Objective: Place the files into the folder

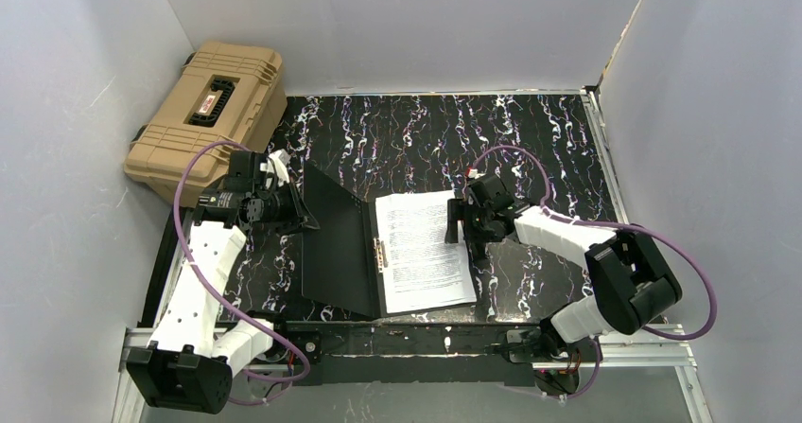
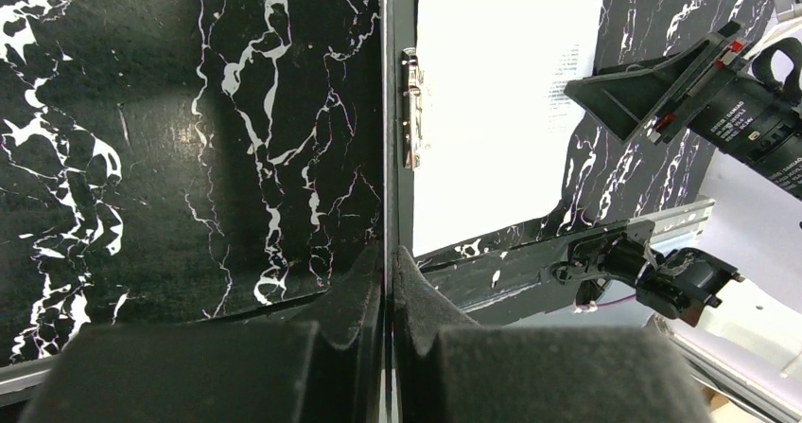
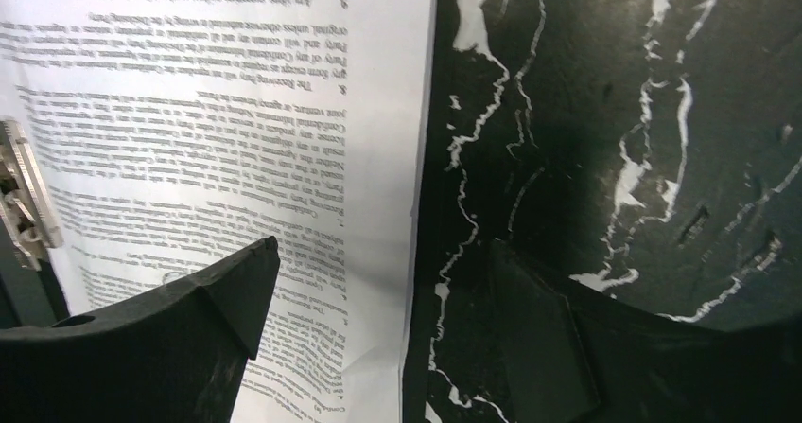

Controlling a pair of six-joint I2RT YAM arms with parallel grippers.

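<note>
Right hand (image 3: pixel 383 257) spread wide astride files (image 3: pixel 236 111) edge; metal clip (image 3: pixel 24 196) at left.

Plain pale walls (image 1: pixel 407 26) enclose a black marbled tabletop (image 1: pixel 426 130), seemingly evenly lit.

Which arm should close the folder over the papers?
Left. The left claw is pinched shut on the raised black cover of the flat folder, so it could fold it over the white printed paper sheets. The right claw hangs open above the sheets' edge, holding nothing.
</note>
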